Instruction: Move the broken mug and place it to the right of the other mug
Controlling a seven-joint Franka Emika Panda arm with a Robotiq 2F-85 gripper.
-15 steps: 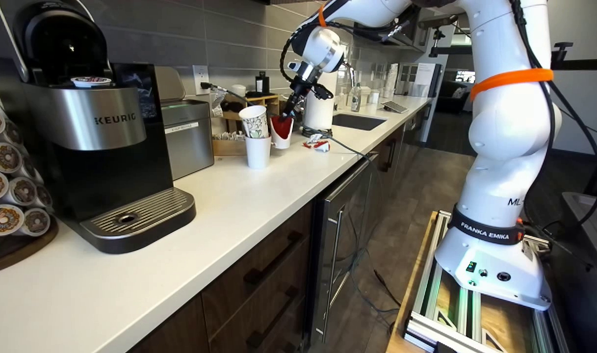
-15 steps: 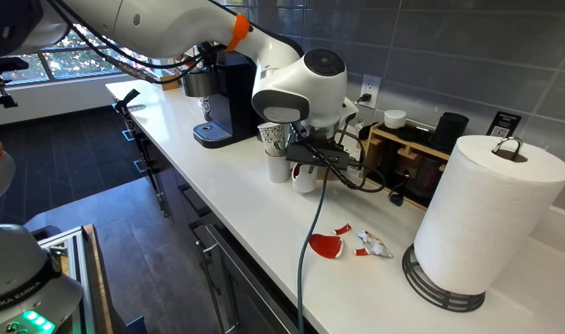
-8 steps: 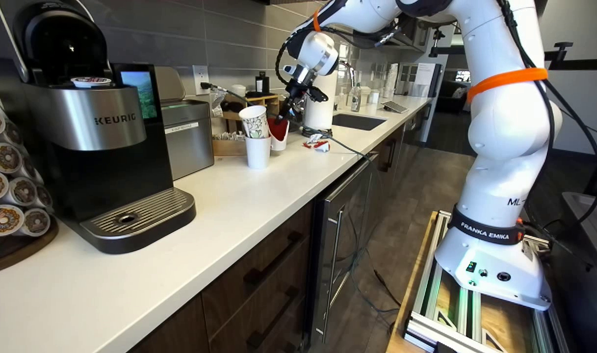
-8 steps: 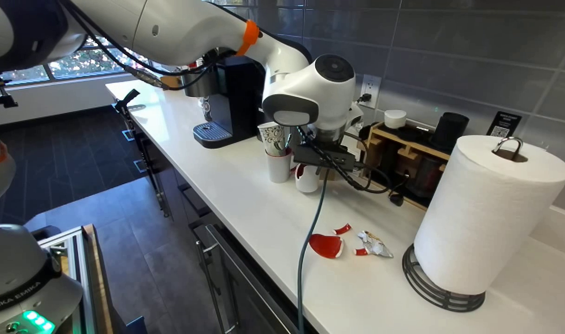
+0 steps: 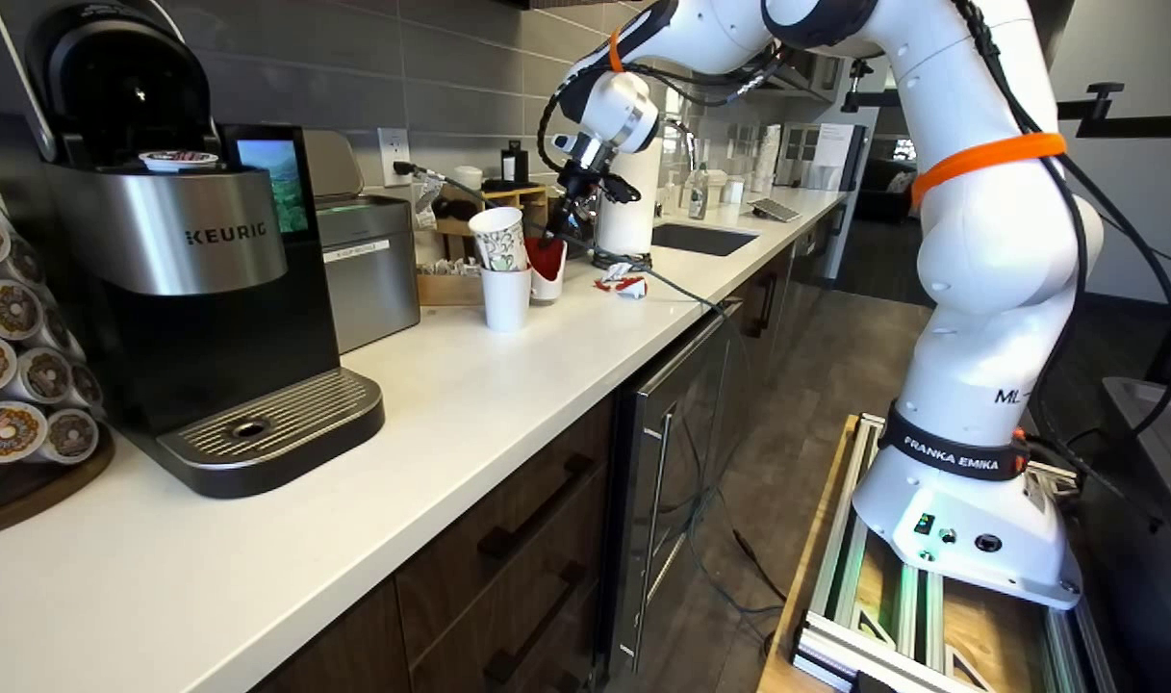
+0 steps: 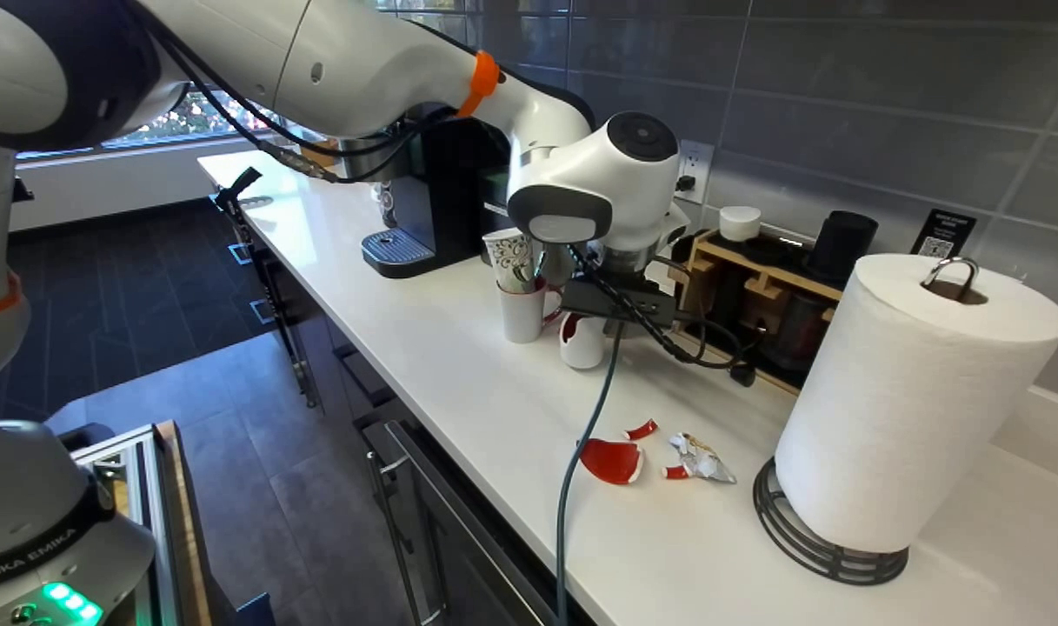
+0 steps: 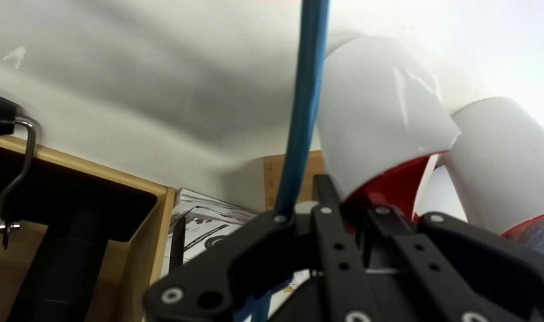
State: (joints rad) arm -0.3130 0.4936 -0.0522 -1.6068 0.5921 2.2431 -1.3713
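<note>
While claw [image 7: 354, 208] pinches broken mug [image 7: 379, 107] by rim | other mug [image 7: 499, 163] just beside

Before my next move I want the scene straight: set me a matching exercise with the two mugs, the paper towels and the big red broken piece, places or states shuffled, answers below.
Things
1. Broken mug
2. Other mug
3. Paper towels
4. Big red piece

Places or states
A. On a black wire stand
B. Wall caught in the gripper
C. Lying on the counter near a smaller red piece
D. Holding a patterned cup

Pairs: 1-B; 2-D; 3-A; 4-C
</note>
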